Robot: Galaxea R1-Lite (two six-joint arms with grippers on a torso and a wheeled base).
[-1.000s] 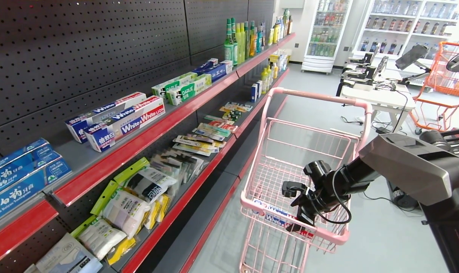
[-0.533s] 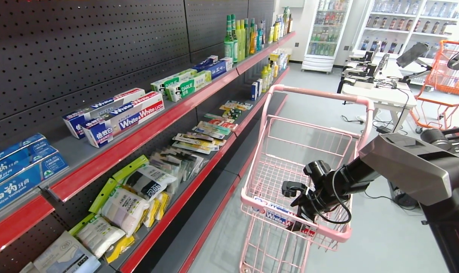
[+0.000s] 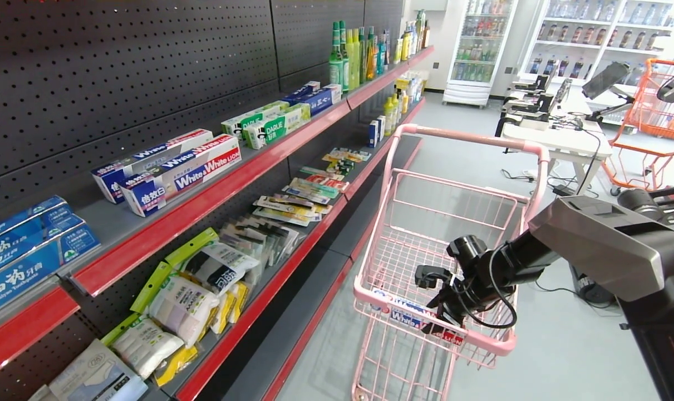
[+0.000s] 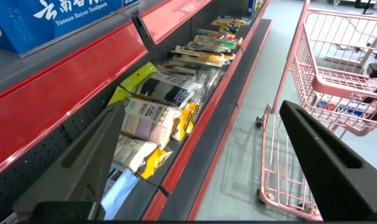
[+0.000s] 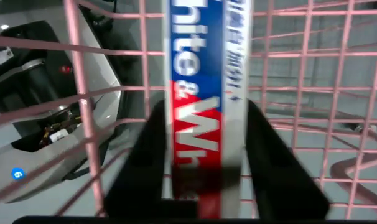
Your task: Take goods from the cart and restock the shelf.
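While my right gripper [image 5: 206, 111] sits low inside the pink cart [image 3: 466, 138], at the basket end nearest me, its two black fingers [image 5: 145, 158] stand one on each side of a red, white and blue toothpaste box [image 5: 204, 68]. Both are still closing on the box's long faces, so I read it as not yet pinched. Head view puts that box across the near end of the basket, just behind the rim, with wire mesh around and below it. Left gripper [image 4: 202, 109] is spread wide with nothing between the fingers. It's up at about the top shelf's height, on the near side of the cart, pointing along the shelf front. Top shelf [image 3: 203, 207], with its red front edge, carries matching toothpaste cartons [image 3: 181, 171] lying flat two deep. Blue cartons [image 3: 30, 262] lie at the near end, green ones [image 3: 270, 127] farther along, then upright bottles [image 3: 353, 55]. Lower shelf holds soft pouches [image 3: 183, 309] nearest me and flat carded packs [image 3: 292, 209] beyond. Cart stands in the aisle beside the shelving, handle at the far end.
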